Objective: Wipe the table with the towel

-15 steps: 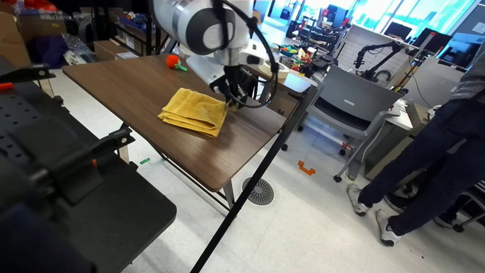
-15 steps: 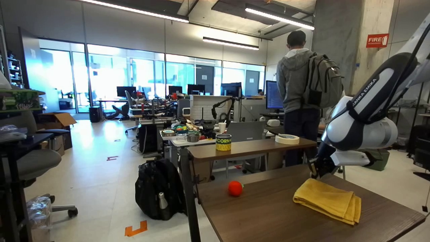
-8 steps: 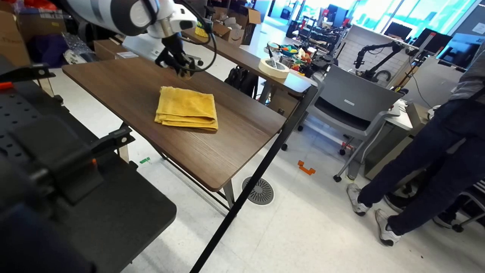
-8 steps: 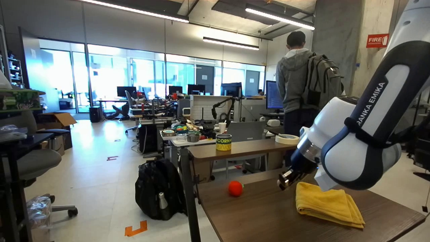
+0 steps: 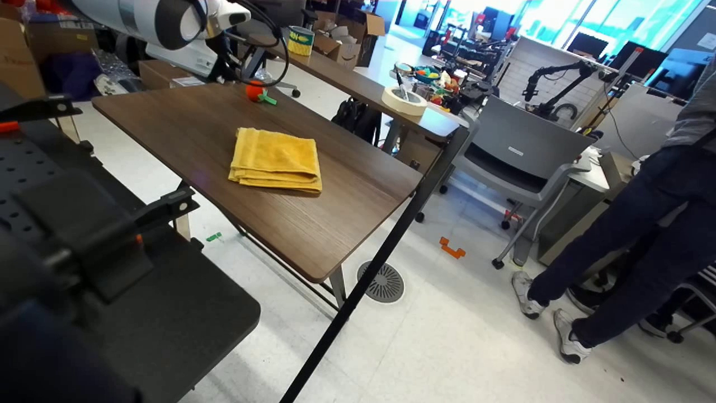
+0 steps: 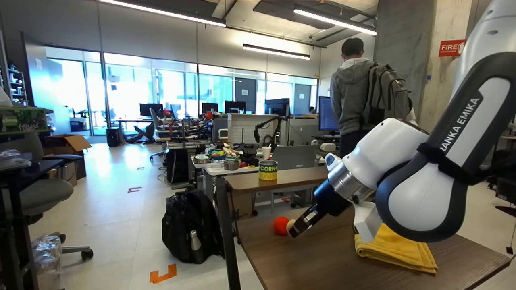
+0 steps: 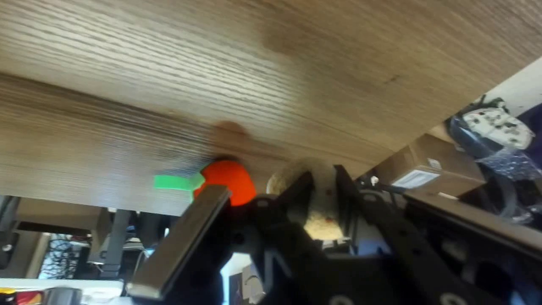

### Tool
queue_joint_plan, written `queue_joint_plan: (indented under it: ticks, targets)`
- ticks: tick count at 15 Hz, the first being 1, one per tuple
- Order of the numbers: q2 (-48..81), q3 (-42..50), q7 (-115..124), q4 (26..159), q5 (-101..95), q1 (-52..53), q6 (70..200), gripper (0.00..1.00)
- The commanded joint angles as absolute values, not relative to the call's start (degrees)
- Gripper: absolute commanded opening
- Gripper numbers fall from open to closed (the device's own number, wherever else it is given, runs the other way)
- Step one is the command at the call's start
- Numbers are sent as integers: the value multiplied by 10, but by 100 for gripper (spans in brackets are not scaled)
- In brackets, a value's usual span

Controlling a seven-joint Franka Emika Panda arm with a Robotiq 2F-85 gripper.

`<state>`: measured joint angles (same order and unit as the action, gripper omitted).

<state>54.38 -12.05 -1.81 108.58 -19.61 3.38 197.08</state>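
Robotics lab, office-like — Franka arm (image 6: 423,197), monitors (image 6: 327,114), castered chair (image 5: 512,144).

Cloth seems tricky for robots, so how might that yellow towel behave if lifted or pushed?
The towel would likely droop when lifted: its folded layers look soft. Pushed, it may slide or bunch but hardly roll, lying flat on the table.

Saw bright, dark-framed glass panes (image 6: 133,82) below a grey panelled wall (image 6: 149,40); noted slim white strip lights (image 6: 276,52) overhead, a mottled grey concrete pillar (image 6: 405,32), a grey plastic wheeled chair (image 5: 503,148) and a glossy off-white floor (image 6: 117,209).
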Motion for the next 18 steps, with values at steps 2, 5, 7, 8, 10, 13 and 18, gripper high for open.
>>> queue_joint_plan:
  ticks: [2, 5, 7, 8, 10, 13, 18]
  targets:
    - [688, -316, -47, 972, -366, -163, 1880, 4]
    - [763, -415, -120, 939, -379, -249, 1768, 4]
    - [779, -435, -209, 928, -298, -258, 1718, 4]
    - [784, -442, -234, 920, -274, -262, 1692, 4]
    - [786, -448, -285, 905, -220, -262, 1659, 32]
    - [765, -434, -318, 896, -172, -247, 1636, 54]
    - [686, -402, -318, 959, -152, -242, 1615, 92]
